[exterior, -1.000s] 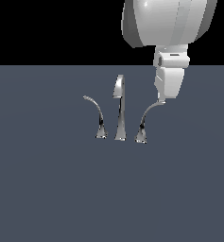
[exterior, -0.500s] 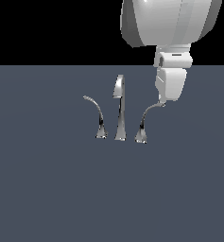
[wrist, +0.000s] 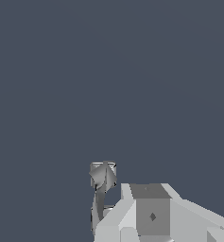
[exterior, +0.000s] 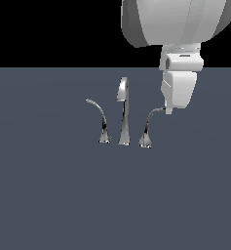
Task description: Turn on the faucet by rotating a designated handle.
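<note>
Plainly the faucet (exterior: 123,114) is rigid polished chrome, fixed to the counter (exterior: 48,195), so nothing here is fragile but every surface looks slippery. Taking the spout (exterior: 123,110) as landmark: to its left in the exterior view curves the slimmer lever (exterior: 100,119); to its right rises the handle (exterior: 149,128), thick at the base, thin at the tip. I judge it should swing stiffly about that base, best pushed near the tip. My end effector (exterior: 168,111) sits right at that tip, seemingly touching; how far open it is I cannot tell.
</note>
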`<control>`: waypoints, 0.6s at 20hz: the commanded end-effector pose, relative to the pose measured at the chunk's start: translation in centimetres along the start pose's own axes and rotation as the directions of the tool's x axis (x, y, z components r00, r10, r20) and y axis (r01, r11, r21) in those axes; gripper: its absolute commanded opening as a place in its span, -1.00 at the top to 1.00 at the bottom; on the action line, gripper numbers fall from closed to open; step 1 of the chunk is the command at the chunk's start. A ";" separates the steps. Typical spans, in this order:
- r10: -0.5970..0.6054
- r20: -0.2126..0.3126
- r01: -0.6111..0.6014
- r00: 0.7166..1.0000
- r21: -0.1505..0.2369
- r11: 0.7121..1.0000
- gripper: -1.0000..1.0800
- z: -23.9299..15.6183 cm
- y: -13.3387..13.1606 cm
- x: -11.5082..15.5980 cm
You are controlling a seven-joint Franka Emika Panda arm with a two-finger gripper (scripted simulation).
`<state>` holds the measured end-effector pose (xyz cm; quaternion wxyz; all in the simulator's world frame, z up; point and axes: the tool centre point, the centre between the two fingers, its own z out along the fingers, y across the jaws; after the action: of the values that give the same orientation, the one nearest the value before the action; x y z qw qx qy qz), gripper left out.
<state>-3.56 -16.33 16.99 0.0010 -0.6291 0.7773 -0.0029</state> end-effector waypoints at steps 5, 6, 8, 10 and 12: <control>-0.005 0.001 0.005 1.000 -0.001 1.000 1.00 0.0 0.9 -1.9; -0.006 0.001 0.006 1.000 -0.001 1.000 1.00 0.0 1.1 -2.4; -0.008 0.001 0.008 1.000 -0.003 1.000 1.00 -0.1 1.6 -3.4; -0.009 0.002 0.009 1.000 -0.004 1.000 1.00 -0.1 2.1 -4.3; -0.011 0.002 0.011 1.000 -0.006 1.000 1.00 -0.1 2.6 -5.3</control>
<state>-4.99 -13.30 16.99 -0.0002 -0.6200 0.7846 -0.0033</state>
